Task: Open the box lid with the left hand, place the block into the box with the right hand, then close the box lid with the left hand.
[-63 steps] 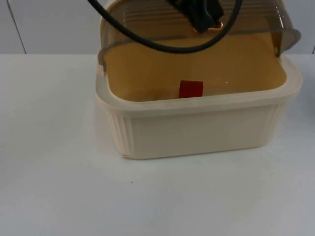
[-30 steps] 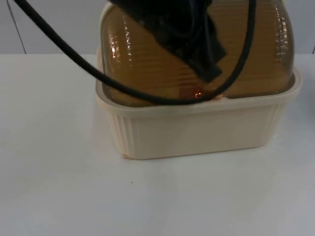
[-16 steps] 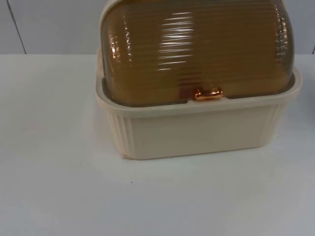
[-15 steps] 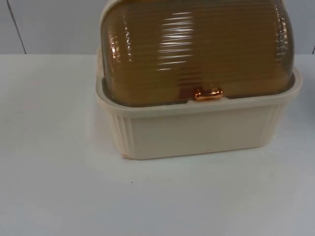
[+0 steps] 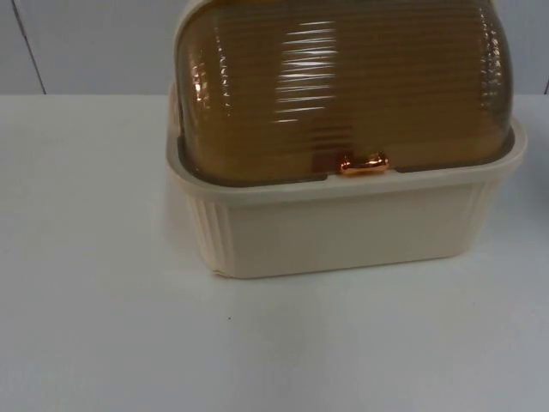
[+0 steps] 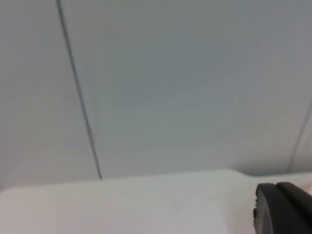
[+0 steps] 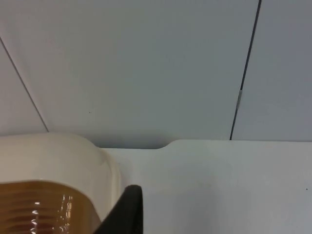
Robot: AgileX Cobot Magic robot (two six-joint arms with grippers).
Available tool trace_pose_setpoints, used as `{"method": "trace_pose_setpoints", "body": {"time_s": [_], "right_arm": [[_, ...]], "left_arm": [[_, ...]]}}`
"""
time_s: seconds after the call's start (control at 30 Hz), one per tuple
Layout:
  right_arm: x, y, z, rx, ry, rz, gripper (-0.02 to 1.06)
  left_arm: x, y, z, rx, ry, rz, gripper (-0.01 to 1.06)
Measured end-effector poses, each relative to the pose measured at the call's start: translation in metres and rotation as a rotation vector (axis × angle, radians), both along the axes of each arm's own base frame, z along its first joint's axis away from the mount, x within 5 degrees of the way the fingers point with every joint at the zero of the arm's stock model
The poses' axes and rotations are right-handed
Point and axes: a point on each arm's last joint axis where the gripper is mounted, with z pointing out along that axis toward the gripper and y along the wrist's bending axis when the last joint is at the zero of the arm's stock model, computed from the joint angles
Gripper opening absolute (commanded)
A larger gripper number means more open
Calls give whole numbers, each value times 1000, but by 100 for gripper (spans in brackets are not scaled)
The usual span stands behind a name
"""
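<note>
The cream ribbed box (image 5: 343, 227) stands on the white table at the centre back. Its amber ribbed lid (image 5: 343, 86) is down, resting on the box rim, with the copper handle (image 5: 363, 164) at the front edge. The red block inside the box shows dimly through the lid. A black part of my left gripper (image 6: 282, 209) hangs over the table near the wall, away from the box. My right gripper (image 7: 126, 212) waits close beside a rounded corner of the box (image 7: 53, 156), where a strip of the amber lid (image 7: 44, 207) shows.
Bare white table (image 5: 103, 326) stretches in front of the box and to its left. The grey partition wall (image 5: 86, 43) with dark seams closes the back, right behind the box.
The lid, open two seconds ago with the red block showing inside, has swung down shut. The left arm that lay over it has withdrawn from the top view. Nothing has moved in the last half second.
</note>
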Motion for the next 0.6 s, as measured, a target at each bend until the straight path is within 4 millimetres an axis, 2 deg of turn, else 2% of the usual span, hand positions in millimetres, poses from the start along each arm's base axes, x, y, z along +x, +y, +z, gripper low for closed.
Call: {"method": "trace_pose_setpoints", "body": {"time_s": [0.2, 0.33, 0.6], "right_arm": [[0, 0, 0, 0, 0, 0, 105], [0, 0, 0, 0, 2, 0, 105], [-1, 0, -1, 0, 17, 1, 105]], "left_arm": [[1, -6, -12, -37, 108, -61, 0], [8, -11, -28, -75, 214, -84, 0], [9, -7, -30, -70, 226, -35, 0]]}}
